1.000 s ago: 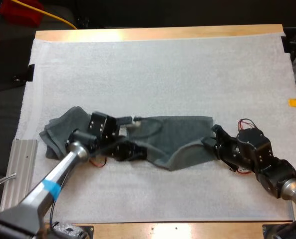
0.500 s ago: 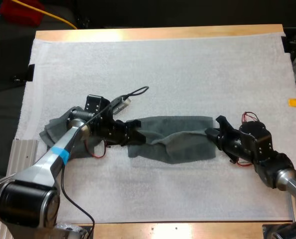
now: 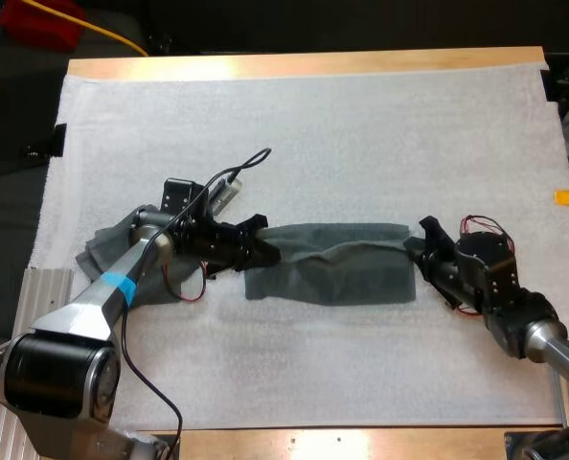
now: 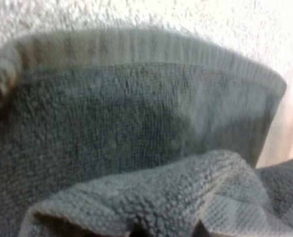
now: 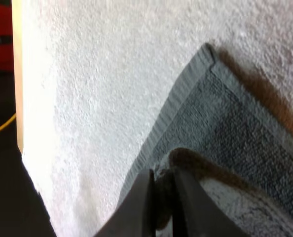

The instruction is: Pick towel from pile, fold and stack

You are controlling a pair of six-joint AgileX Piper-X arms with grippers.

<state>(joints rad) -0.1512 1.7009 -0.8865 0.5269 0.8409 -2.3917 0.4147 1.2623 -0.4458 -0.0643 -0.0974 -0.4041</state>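
A dark grey-green towel (image 3: 332,276) lies stretched across the middle of the white mat (image 3: 313,134), with its near half folded back toward the far edge. My left gripper (image 3: 263,240) is at the towel's left end, shut on it. In the left wrist view the towel (image 4: 136,123) bunches up right under the camera. My right gripper (image 3: 417,247) holds the right end. In the right wrist view the right gripper (image 5: 161,197) pinches a raised fold of the towel (image 5: 235,128). A stack of folded towels sits at the left, behind my left arm.
A ribbed metal rail (image 3: 37,316) runs along the mat's left front. The table's wooden edge (image 3: 304,65) borders the far side. Bare mat stretches beyond the towel and in front of it.
Both grippers have carried the towel's near edge away from me, toward its far edge. The left end has shifted away from me, and the towel now looks flatter and more rectangular.
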